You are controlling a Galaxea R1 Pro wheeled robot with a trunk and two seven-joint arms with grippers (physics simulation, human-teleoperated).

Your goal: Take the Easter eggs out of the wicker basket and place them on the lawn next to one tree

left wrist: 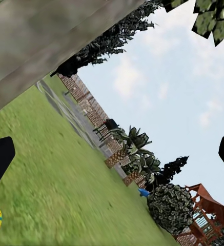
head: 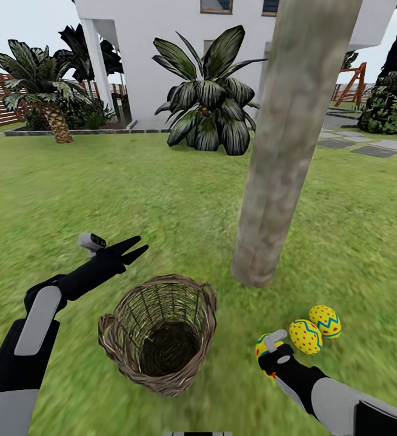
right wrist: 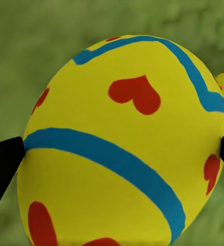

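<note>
— Where is the third egg?

— In my right pincer (head: 270, 357), fingers clenched on the glossy yellow egg with red hearts and blue bands (right wrist: 124, 148), low over the lawn (head: 162, 200) near the thick grey-brown tree trunk (head: 283, 151). Its long axis runs up and down my wrist view, leaning a little.

— And the others?

— Two dotted yellow eggs (head: 305, 336) lie just beyond it, trunk-side. The brown wicker basket (head: 162, 339) looks empty. My left pincer (head: 131, 249) hovers released.
</note>
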